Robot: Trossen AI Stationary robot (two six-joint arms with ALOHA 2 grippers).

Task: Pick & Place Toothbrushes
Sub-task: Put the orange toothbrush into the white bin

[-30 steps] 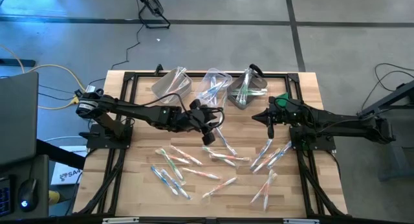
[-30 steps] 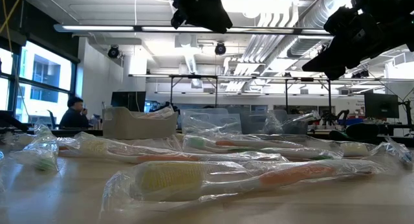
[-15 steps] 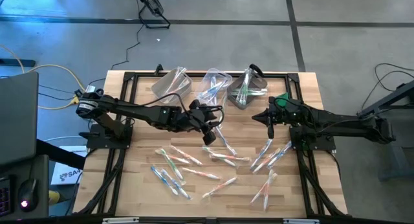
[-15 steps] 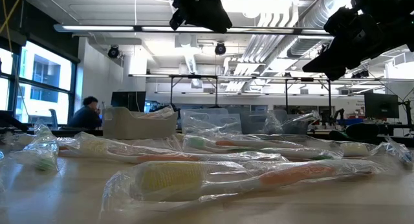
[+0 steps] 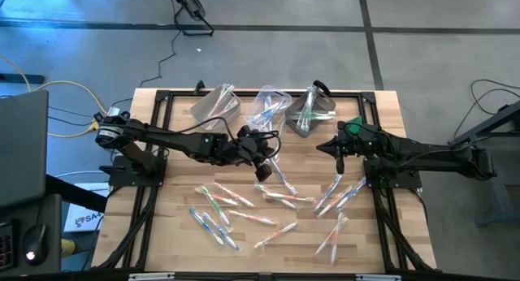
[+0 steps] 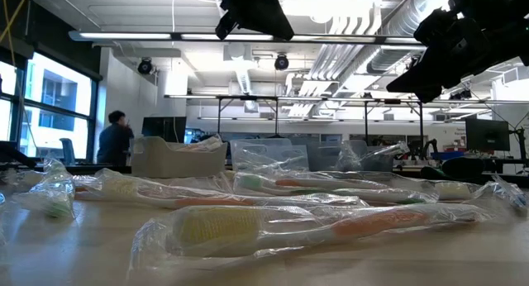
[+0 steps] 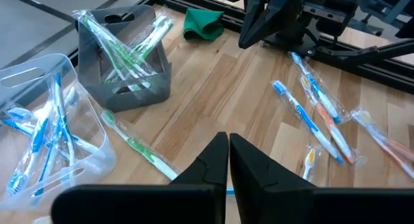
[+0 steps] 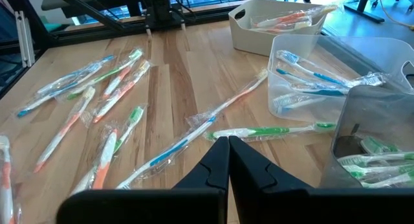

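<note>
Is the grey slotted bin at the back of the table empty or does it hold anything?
Not empty. The grey slotted bin holds several green-handled wrapped toothbrushes, leaning upright inside it.

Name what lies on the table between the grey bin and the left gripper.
A green toothbrush in its wrapper lies between the grey bin and the left gripper, as the left wrist view shows.

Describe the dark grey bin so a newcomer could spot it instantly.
Start at the far edge of the light wooden table, where three plastic bins stand in a row. The dark grey slotted plastic bin is the one nearest the right arm, beside the clear plastic bin. It alone holds green-handled wrapped toothbrushes.
</note>
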